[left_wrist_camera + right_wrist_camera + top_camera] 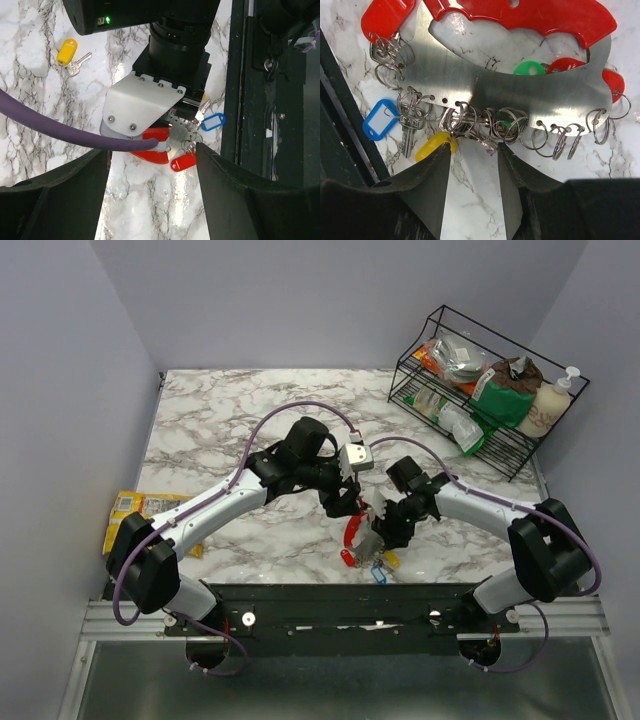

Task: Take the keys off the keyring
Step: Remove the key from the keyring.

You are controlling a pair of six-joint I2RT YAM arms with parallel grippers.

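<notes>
Lying flat close to the near edge of the white marble-patterned counter [200,420], about midway along it, is the keyring [520,95], a curved clip of bright red plastic and grey sheet metal. Steel split rings hang through a row of holes along its metal edge and carry the keys [407,137]. These include a blue-tagged key [379,124], a yellow-tagged key [436,146], a green-tagged one [530,68] showing through the clip's opening, and red-tagged ones [385,17] at either end. A loose yellow-tagged key [67,51] lies by itself on the counter, well apart from the clip, so at least one appears to be off.

The right tool [474,150] hovers just over the ring row, its fingers partly spread with nothing between them. The yellow tag sits right at one fingertip. The left tool [150,152] stands wide and empty, aimed at the red handle end.

The rings crowd and overlap, so a closing pinch could catch two rings, or a tag instead of a ring. Nothing pins the clip, so a pull may drag the whole bunch toward the near edge. A split ring probably has to be wound off, and a straight tug would likely slip.

From overhead the arms cover most of the clip. In the left wrist view the right tool's white plate hides part of the red handle side. Which ring carries which key is hard to tell, and the green tag's blade is hidden behind the metal.
</notes>
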